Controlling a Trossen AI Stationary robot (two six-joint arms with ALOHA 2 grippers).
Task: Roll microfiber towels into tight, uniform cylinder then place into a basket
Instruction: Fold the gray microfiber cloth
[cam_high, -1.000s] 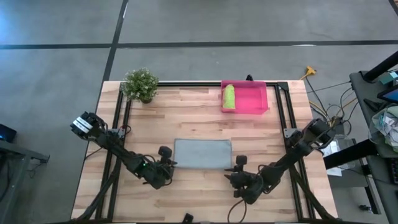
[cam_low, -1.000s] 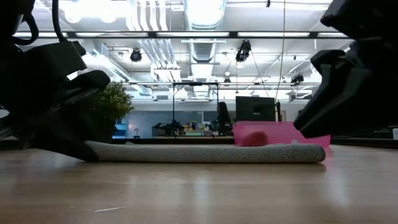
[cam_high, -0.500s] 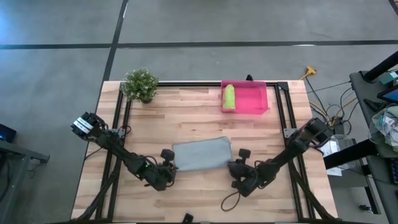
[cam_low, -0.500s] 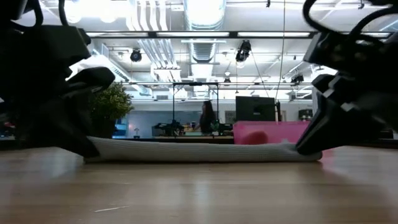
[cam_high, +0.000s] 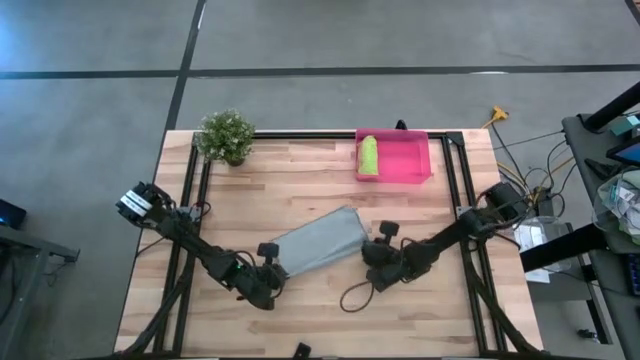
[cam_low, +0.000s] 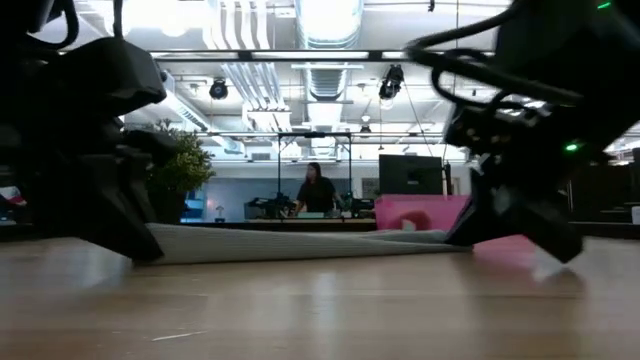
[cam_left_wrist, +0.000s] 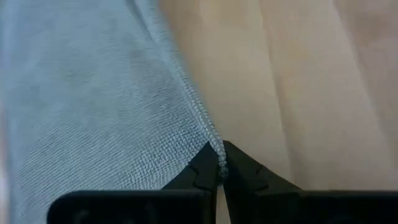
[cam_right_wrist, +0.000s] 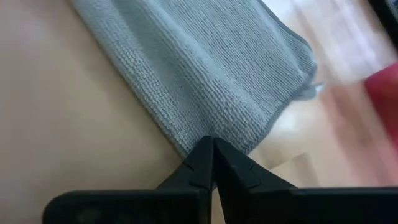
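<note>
High view, from left to right: a small green potted plant (cam_high: 226, 135) stands at the far left corner of the pale wooden table (cam_high: 300, 180). Nearer the front edge, the left gripper (cam_high: 272, 272) is clenched on the near left corner of the soft grey microfiber towel (cam_high: 316, 241); the left wrist view shows both dark fingertips (cam_left_wrist: 202, 171) pressed together on the towel's hemmed edge (cam_left_wrist: 93, 93). The folded grey cloth lies in the middle of the table, skewed so that its right end sits farther back than its left. At that right end the right gripper (cam_high: 372, 250) is also clamped on the cloth, its fingertips (cam_right_wrist: 225, 163) closed on the edge (cam_right_wrist: 205, 68) in the right wrist view. Well behind it, against the far rail, sits the bright pink rectangular plastic basket (cam_high: 410, 160), with a rolled lime green towel (cam_high: 368, 155) lying along its left wall. Across the low view, the grey towel (cam_low: 290, 243) stretches flat between the two dark grippers.
</note>
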